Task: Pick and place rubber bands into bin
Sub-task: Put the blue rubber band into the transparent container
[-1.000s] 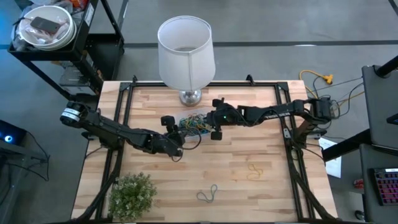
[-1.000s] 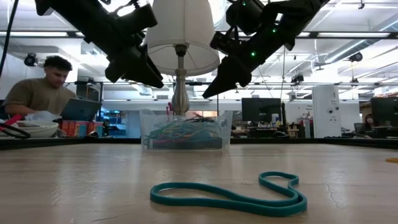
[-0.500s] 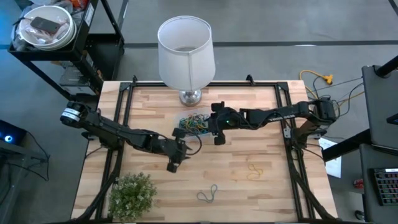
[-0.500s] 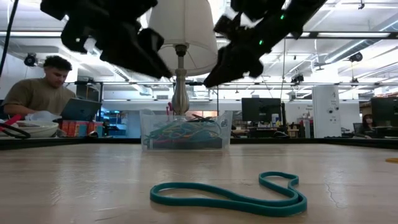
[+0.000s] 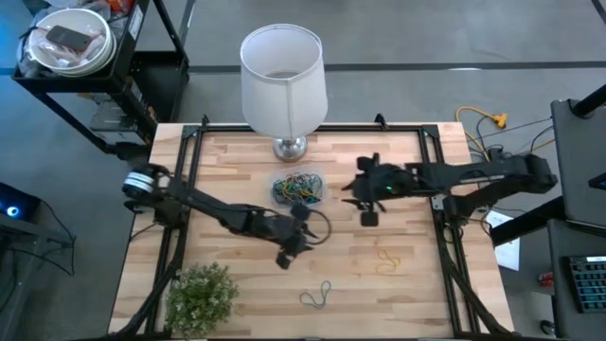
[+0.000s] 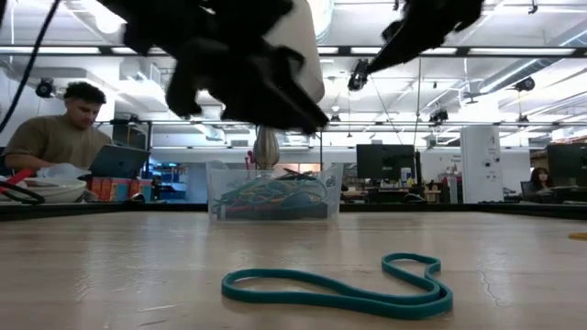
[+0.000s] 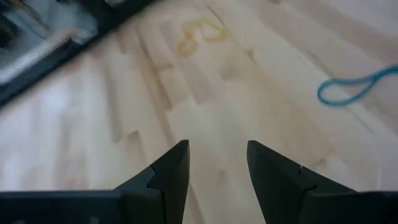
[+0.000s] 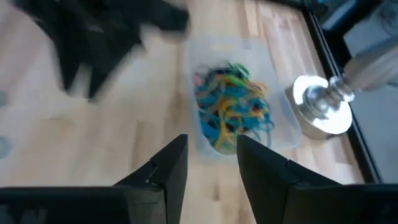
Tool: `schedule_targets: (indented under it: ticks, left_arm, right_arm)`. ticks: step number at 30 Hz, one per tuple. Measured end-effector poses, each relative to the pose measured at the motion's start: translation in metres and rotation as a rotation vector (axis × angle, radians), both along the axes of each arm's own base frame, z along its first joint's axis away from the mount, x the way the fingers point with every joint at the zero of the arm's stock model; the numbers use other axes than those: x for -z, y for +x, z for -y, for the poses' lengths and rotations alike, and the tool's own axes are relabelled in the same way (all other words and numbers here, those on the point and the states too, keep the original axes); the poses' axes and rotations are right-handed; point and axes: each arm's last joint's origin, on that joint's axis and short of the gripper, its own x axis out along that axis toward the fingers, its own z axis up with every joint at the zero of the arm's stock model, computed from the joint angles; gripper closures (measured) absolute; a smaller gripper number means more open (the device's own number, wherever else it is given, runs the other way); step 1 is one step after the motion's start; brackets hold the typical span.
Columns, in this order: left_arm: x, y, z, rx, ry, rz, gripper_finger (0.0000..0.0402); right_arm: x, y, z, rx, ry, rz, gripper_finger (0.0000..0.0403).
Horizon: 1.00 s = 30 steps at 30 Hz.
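Note:
The see-through bin [image 5: 297, 187] stands on the table in front of the lamp base, holding a heap of coloured rubber bands [image 8: 232, 112]. Two loose rubber bands lie flat on the wood: a teal one [image 5: 317, 296] near the front edge and a yellow one [image 5: 390, 258] to its right. My left gripper [image 5: 295, 248] hovers open between the bin and the teal band, with nothing between its fingers [image 7: 177, 168]. My right gripper [image 5: 354, 201] hangs open above the table, to the right of the bin, also holding nothing.
A white lamp [image 5: 282, 80] stands at the table's far edge, its metal base [image 8: 320, 109] right behind the bin. A potted plant [image 5: 202, 296] sits at the near left corner. Bare wood lies around the two loose bands. A person sits beyond the table [image 6: 64, 128].
My left gripper has swung away from the bin toward the table's near edge and to the right, turning as it went, and now points toward the loose bands. My right gripper has drawn back from over the bin toward the right edge and risen.

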Motion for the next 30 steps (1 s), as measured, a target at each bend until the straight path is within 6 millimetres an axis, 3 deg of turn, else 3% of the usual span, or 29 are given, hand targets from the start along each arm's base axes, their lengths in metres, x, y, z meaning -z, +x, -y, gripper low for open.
schedule_targets:
  ticks: [7,15,23,30]
  left_arm:
    - [0.018,0.047,0.004,0.135,-0.063,-0.146,0.0256]
    - [0.047,0.07,0.013,0.179,-0.086,-0.314,0.0256]
    - [0.045,0.078,0.023,0.285,-0.161,-0.298,0.0256]
    - [0.036,0.077,0.04,0.373,-0.197,-0.235,0.0256]
  right_arm:
    - [0.006,-0.046,-0.024,-0.079,0.059,0.056,0.027]
    - [0.034,-0.081,-0.037,-0.132,0.102,0.089,0.0279]
    - [0.031,-0.094,-0.034,-0.118,0.138,0.174,0.028]
    - [0.032,-0.095,-0.034,-0.112,0.149,0.187,0.0282]
